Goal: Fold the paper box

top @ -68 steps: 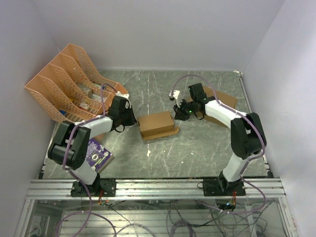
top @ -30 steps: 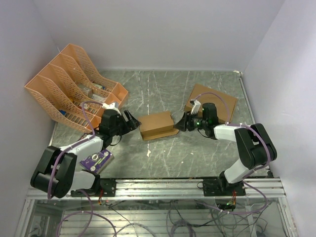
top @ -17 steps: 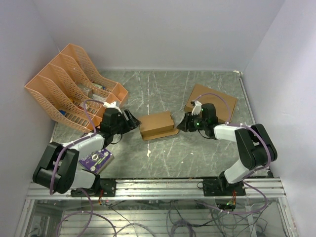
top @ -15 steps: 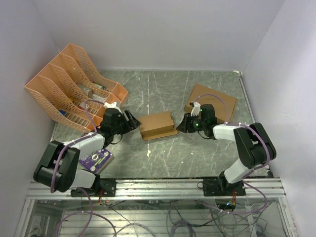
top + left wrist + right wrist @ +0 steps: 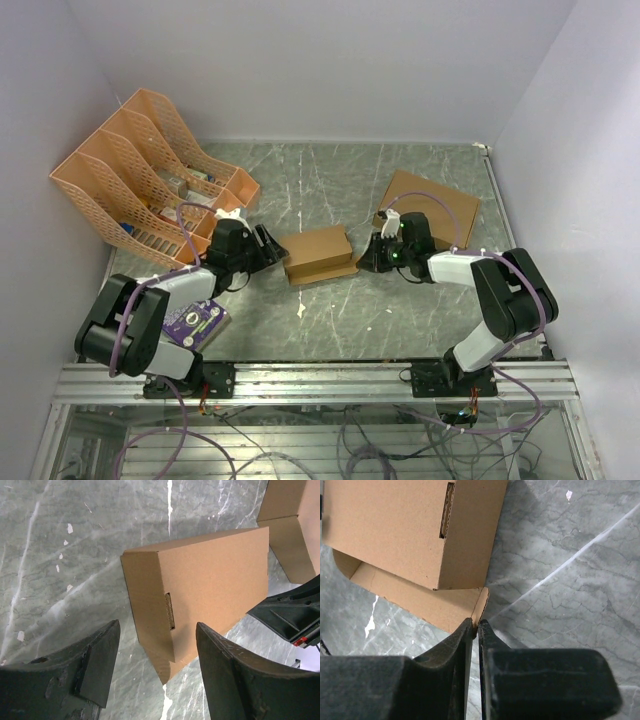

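The paper box [image 5: 318, 253] lies mid-table as a small brown folded box, with a flap spread flat along its near side. From the right, my right gripper [image 5: 366, 252] sits low at that flap's end. In the right wrist view it [image 5: 476, 625] is shut on the small upturned tab at the corner of the flap [image 5: 420, 605], below the box body [image 5: 405, 530]. My left gripper [image 5: 268, 247] is at the box's left end. There it [image 5: 157, 627] stands open, its fingers [image 5: 97, 665] either side of the end corner of the box [image 5: 215, 580], not touching it.
Orange mesh file racks [image 5: 140, 170] fill the back left. A purple packet [image 5: 195, 320] lies by the left arm's base. A larger flat brown cardboard box [image 5: 435, 205] rests behind the right arm and also shows at the top right of the left wrist view [image 5: 292, 530].
The right arm has dropped low and reached in toward the box end. The right jaws have closed onto the flap's corner tab. The left jaws have opened wide.
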Robot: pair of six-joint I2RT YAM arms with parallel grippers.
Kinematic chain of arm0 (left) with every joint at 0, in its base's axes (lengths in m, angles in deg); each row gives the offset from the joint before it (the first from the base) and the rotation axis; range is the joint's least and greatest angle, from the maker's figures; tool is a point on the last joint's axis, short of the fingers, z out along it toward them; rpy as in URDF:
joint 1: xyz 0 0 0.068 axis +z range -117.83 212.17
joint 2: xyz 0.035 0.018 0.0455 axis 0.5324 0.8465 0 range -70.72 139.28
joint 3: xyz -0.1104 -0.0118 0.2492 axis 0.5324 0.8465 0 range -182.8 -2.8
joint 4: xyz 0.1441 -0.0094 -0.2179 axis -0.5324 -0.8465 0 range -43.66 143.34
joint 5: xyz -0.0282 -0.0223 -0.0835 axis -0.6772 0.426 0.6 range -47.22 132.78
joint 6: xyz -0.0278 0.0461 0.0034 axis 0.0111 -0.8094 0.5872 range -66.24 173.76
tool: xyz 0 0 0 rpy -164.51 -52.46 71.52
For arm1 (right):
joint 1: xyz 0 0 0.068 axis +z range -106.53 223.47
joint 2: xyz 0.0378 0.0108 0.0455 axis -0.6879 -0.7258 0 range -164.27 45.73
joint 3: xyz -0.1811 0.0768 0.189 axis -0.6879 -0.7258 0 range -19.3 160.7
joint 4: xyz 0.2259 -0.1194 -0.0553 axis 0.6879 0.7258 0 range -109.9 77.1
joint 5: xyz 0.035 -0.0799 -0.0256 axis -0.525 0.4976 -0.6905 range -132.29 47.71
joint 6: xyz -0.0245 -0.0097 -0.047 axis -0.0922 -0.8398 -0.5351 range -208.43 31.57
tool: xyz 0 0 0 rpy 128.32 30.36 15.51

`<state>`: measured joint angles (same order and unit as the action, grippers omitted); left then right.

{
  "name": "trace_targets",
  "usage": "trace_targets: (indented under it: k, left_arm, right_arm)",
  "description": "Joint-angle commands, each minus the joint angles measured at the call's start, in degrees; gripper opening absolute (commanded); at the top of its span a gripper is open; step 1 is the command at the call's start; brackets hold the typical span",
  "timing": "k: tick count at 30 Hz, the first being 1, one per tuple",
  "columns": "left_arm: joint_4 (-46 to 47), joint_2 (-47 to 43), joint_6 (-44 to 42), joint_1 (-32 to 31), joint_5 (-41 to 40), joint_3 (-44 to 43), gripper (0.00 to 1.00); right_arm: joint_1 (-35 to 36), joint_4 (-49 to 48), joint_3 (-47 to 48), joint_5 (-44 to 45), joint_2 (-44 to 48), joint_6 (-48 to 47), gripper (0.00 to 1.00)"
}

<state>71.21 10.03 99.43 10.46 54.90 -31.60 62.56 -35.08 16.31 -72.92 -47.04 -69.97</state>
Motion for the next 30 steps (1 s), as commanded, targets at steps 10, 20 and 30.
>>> trace_targets:
  k: [10,20,30]
  left_arm:
    - [-0.53,-0.78,-0.54,-2.79,0.33,-3.41,0.72]
    - [-18.07,-10.36,-23.42,-2.81,-9.33,-12.31,0.76]
    - [-18.68,11.47,-31.97,-2.54,-2.01,-28.79,0.79]
  right_arm:
    - [1.47,4.36,4.53,6.77,0.66,-7.34,0.03]
    - [1.47,5.49,6.23,6.28,-1.34,-6.68,0.05]
    - [1.54,8.50,9.53,6.11,-3.78,-7.25,0.05]
